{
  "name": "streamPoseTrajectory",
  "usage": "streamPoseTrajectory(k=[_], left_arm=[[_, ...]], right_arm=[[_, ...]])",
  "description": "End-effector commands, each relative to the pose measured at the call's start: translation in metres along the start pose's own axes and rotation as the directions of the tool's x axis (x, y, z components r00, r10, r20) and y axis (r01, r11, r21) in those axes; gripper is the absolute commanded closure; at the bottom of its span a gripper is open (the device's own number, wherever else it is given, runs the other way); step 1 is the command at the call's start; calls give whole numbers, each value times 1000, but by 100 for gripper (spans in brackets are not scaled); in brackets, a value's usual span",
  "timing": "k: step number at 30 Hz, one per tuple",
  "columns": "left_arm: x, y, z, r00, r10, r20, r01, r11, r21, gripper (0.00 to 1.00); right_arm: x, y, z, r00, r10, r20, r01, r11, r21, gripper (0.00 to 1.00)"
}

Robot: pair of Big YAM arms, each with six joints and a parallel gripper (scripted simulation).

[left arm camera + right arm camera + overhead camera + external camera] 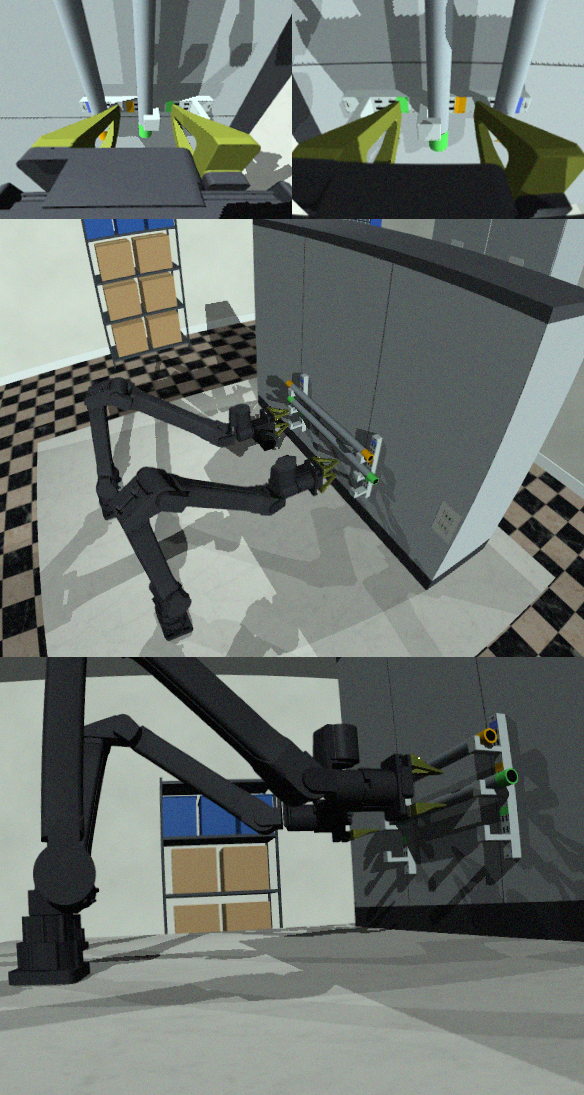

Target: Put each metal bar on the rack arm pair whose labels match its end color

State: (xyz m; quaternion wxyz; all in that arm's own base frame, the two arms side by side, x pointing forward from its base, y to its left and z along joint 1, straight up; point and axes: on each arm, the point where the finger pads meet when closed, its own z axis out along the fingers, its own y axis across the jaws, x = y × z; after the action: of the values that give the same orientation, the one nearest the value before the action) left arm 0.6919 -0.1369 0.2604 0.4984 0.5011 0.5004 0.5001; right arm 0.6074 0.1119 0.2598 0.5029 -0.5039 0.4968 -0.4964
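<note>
The orange-ended bar (368,455) (452,756) (80,49) (522,54) lies across the top rack arms, by the blue labels (88,107) (519,105). The green-ended bar (372,479) (500,778) (144,59) (438,59) lies across the middle arms, by the orange labels (130,106) (461,105). The bottom arms, by the green labels (170,106) (403,105), hold no bar. My left gripper (287,418) (145,109) and right gripper (334,470) (443,789) (437,105) are open in front of the rack. Each wrist view shows the green-ended bar between the fingertips, ungripped.
The white rack upright (378,444) (515,844) is fixed to the grey wall (425,394). The orange-ended bar is just above the green-ended bar. A wall socket (446,520) is right of the rack in the top view. A shelf with boxes (120,299) stands far behind.
</note>
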Motion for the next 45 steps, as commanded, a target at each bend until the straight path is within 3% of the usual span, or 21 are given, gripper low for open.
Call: streamPoseTrajectory(k=[1, 45], left_arm=[[-8, 7, 2, 1000, -20, 7, 20, 999, -35, 41], [-6, 21, 45, 1000, -29, 6, 29, 998, -56, 41]], right_arm=[[5, -9, 4, 1000, 12, -7, -12, 999, 32, 42], [3, -25, 46, 1000, 20, -6, -20, 998, 58, 42]])
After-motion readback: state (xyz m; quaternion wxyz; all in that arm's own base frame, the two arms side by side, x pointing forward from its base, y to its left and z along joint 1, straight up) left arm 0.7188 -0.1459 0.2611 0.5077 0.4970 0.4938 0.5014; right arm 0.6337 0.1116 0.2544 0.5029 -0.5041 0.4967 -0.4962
